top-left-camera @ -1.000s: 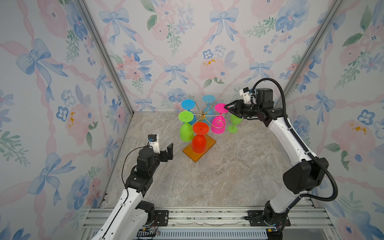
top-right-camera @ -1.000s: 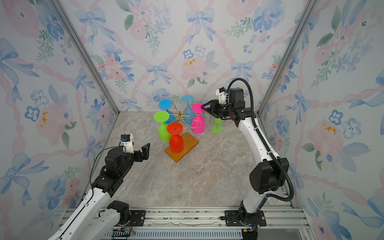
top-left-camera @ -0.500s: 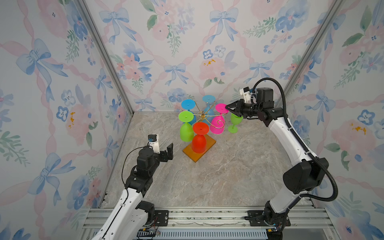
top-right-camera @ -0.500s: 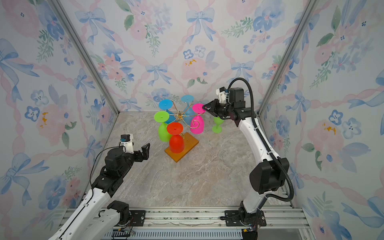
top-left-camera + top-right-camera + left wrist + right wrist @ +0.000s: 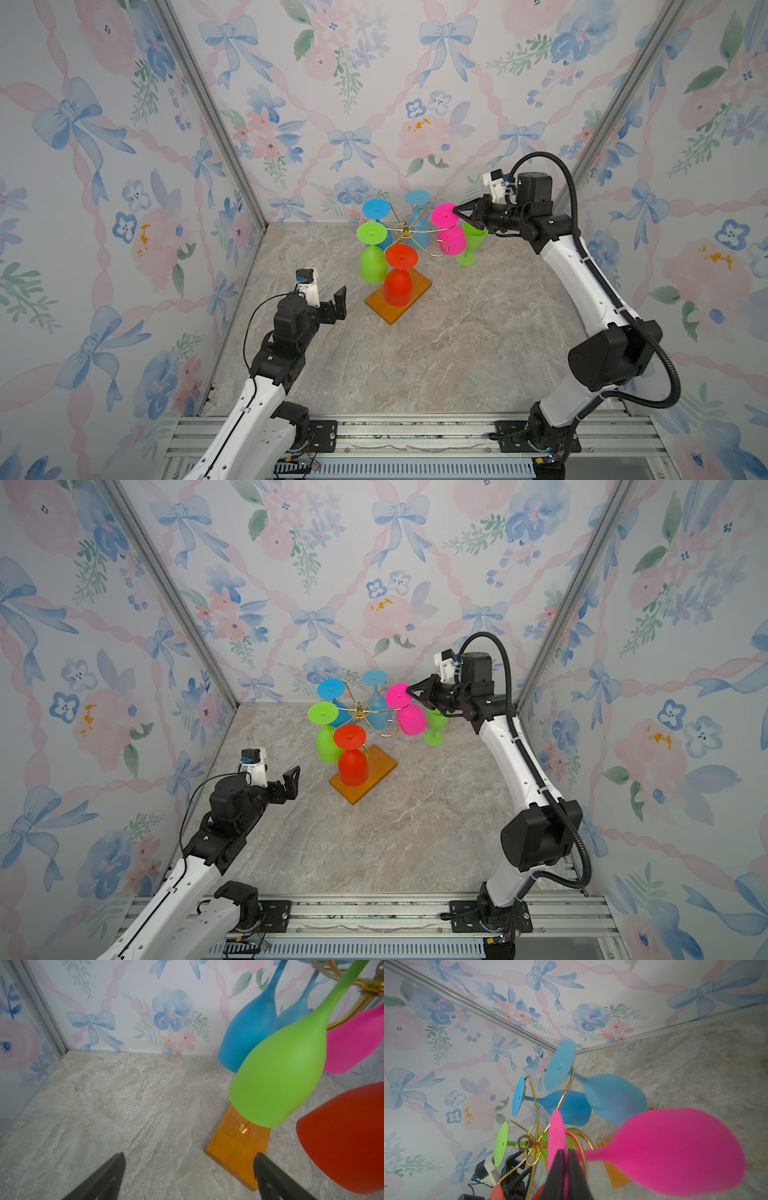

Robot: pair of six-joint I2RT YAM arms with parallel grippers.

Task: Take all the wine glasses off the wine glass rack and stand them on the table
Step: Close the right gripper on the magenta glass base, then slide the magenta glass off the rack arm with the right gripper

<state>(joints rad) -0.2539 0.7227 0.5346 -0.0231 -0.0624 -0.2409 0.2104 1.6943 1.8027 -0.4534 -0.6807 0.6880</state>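
Right gripper (image 5: 456,209), right of centre in a top view, is pressed together on the foot-disc rim of the pink wine glass (image 5: 452,241); the right wrist view confirms the pinch. The glass hangs on the wine glass rack (image 5: 390,314), foot up, bowl down, long axis near vertical, immediately left of that gripper. Judged requirement: draw the foot outward, away from the gold hub. Left gripper (image 5: 189,1158) is spread and empty, lower left, farther off. The rack also carries a green glass (image 5: 372,266), a red glass (image 5: 398,286) and two blue glasses (image 5: 376,208); a pale green glass (image 5: 472,241) stands on the table (image 5: 457,353).
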